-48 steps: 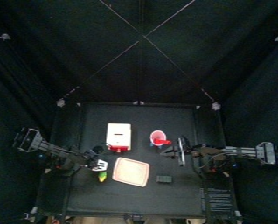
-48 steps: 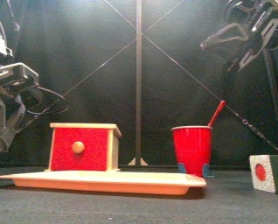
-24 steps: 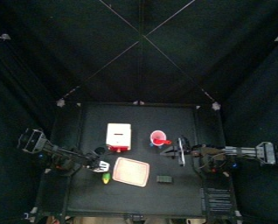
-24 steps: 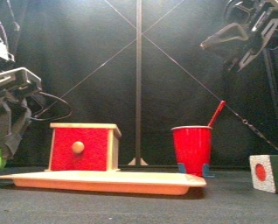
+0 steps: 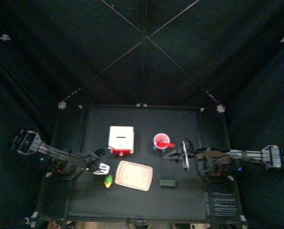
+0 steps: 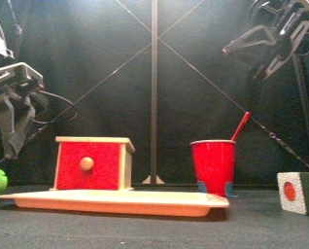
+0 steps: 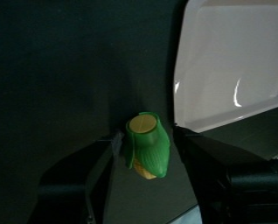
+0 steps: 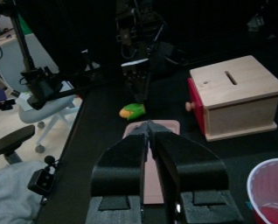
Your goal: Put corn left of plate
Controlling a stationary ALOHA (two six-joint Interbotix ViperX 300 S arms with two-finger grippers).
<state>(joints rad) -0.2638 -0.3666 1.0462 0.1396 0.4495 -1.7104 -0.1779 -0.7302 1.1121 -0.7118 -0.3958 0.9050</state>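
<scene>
Though left of plate (image 5: pixel 136 175) (just beside) — corn (image 5: pixel 107 181), already moved.

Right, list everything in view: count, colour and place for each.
corn: one, green with a yellowish end, lying on the table just left of the plate.
plate: one, pale pinkish-tan, square, front middle of the table.
box: one, white top and red front, behind the plate.
cup: one, red, with a red straw, right of the box.
small block: one, dark, right of the plate.
table: one, black.
left claw: one, black, open, raised above the corn.
right claw: one, black, shut and empty, over the table's right side.
</scene>
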